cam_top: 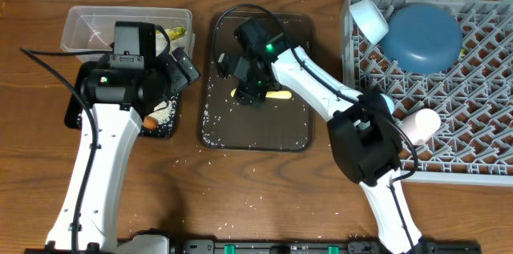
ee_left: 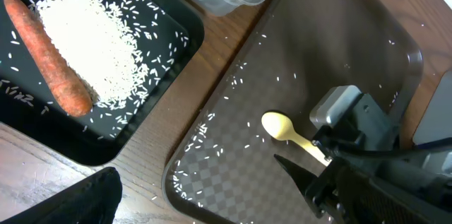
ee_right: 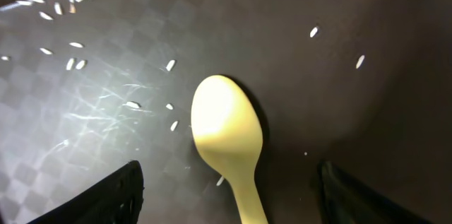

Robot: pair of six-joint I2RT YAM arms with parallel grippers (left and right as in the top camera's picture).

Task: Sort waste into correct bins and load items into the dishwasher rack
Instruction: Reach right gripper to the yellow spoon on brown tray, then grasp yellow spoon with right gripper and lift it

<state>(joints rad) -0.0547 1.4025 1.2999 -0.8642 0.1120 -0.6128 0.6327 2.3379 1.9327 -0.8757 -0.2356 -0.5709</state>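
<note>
Two arms work over the table. The right gripper (cam_top: 250, 94) hangs low over the brown serving tray (cam_top: 256, 134), its fingers (ee_right: 131, 192) standing apart on either side of the yellow spoon (ee_right: 226, 121). The spoon lies flat on the tray between them and neither finger touches it, so this gripper holds nothing. Loose rice grains are scattered across the tray around the spoon. The left gripper (cam_top: 183, 68) is spread wide and empty, above the black tray (ee_left: 176, 47), where a carrot (ee_left: 49, 54) lies just beside a heap of rice (ee_left: 92, 40). Behind that tray sits the clear tub (cam_top: 80, 26) with a yellow-green wrapper (cam_top: 176, 32) inside. In the grey rack (cam_top: 481, 126) at the right are the dark blue bowl (cam_top: 423, 36), the white bowl (cam_top: 370, 20) against it, and the pink cup (cam_top: 423, 122) lying near the rack's front left.
</note>
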